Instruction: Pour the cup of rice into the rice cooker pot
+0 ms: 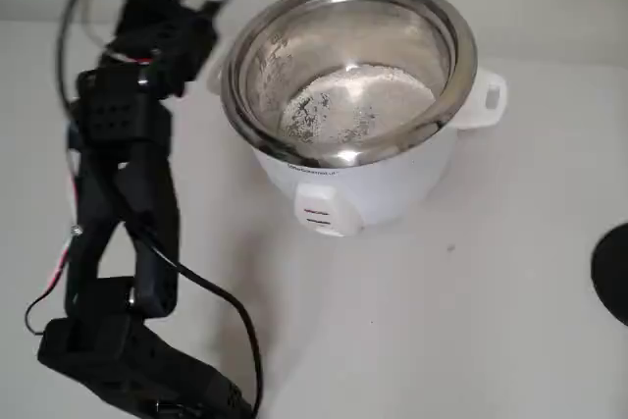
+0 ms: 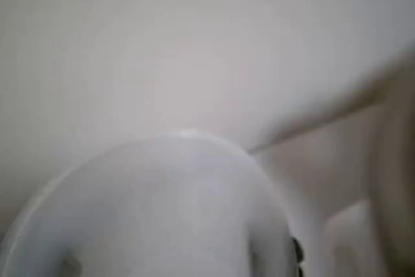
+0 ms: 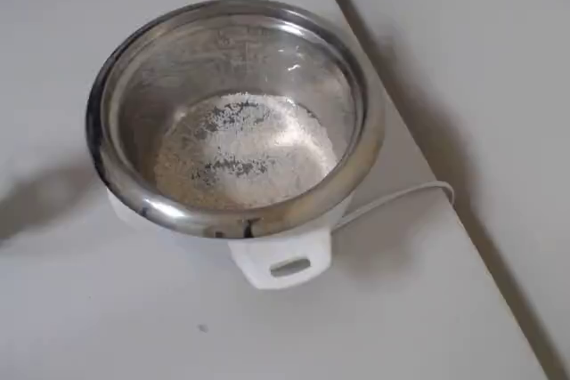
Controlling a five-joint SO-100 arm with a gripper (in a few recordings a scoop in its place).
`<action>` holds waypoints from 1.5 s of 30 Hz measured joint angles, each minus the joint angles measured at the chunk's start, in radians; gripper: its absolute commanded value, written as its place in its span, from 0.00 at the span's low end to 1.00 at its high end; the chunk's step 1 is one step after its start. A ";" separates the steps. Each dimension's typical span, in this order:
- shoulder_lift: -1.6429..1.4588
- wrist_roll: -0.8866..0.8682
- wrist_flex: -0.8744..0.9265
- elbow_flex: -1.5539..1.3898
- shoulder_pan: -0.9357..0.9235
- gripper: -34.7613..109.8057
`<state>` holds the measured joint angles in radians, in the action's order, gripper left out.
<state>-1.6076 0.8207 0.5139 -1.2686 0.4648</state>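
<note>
Table (image 3: 107, 327): pale, bare around the cooker.
Arm (image 1: 123, 203): black, only an edge showing at top left in the fixed view; fingers' spread and hold cannot be told.
Pot (image 3: 120, 68): steel, seated in white cooker (image 1: 392, 188), mid-table.
Rice (image 3: 240, 149): thin patchy layer on the pot floor.
Cup (image 2: 162, 205): blurred whitish round close under the wrist camera, contents unreadable.
Judgement: pour looks largely done; carry the cup clear without clipping the rim.

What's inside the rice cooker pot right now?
A thin layer of rice covers the bottom of the rice cooker pot, with bare steel patches showing through in the overhead and fixed views. The pot's base under the grains is hidden.
</note>
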 measured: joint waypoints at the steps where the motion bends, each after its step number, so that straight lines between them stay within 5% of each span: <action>1: -0.015 0.057 -0.023 -0.034 0.018 0.31; 10: -0.150 0.497 -0.583 -0.558 0.146 0.32; 23: 0.423 0.650 -1.503 -0.873 0.187 0.40; 32: 0.897 0.744 -1.738 -0.637 0.186 0.62; 45: 1.078 0.867 -1.763 -0.370 0.149 0.50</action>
<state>-0.5292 1.6874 -1.2487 -1.6383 0.6136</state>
